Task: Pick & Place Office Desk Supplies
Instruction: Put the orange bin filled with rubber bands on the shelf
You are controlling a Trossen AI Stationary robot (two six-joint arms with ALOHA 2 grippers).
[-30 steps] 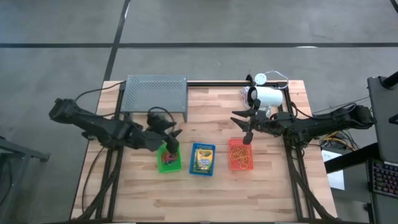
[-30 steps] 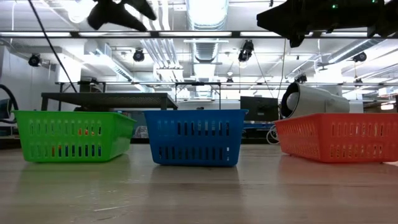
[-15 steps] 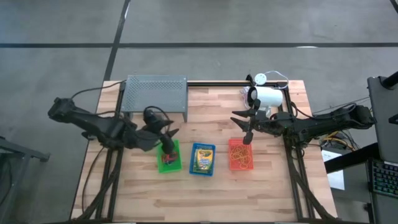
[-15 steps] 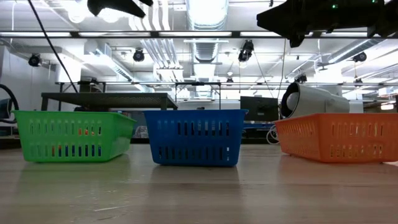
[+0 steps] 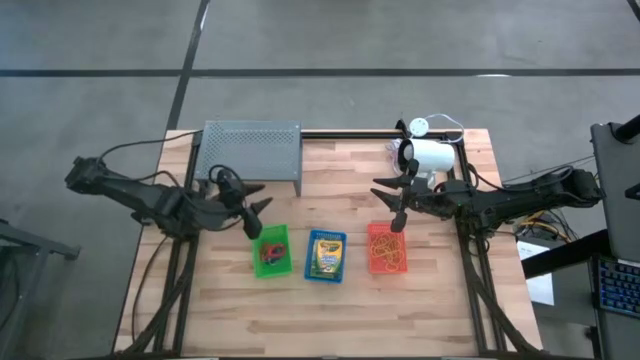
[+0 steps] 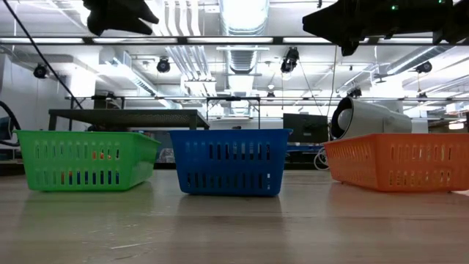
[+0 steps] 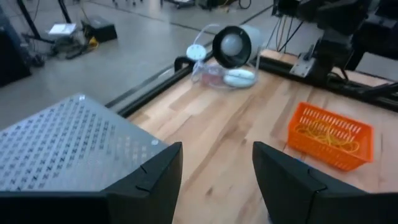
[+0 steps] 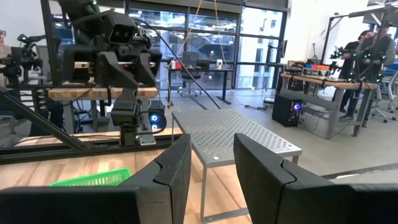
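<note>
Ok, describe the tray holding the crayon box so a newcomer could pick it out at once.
Start at the grey perforated rack at the back of the wooden table; in front of it three small baskets sit in a row. Take the middle one, the blue tray, between the green tray and the orange tray. It alone holds a yellow-green crayon box, not loose elastic loops or rubber bands.

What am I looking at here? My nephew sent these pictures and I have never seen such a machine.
Two dark robot arms work at a wooden table. One picture looks straight down, one looks level across the tabletop, and two come from cameras on the wrists. In a row stand a green plastic basket with small red and blue loops, a blue plastic basket with a yellow-green crayon box, and an orange plastic basket with thin orange rubber bands. Behind are a grey perforated metal rack and a white cylindrical device. The left gripper and the right gripper are open, holding nothing.
</note>
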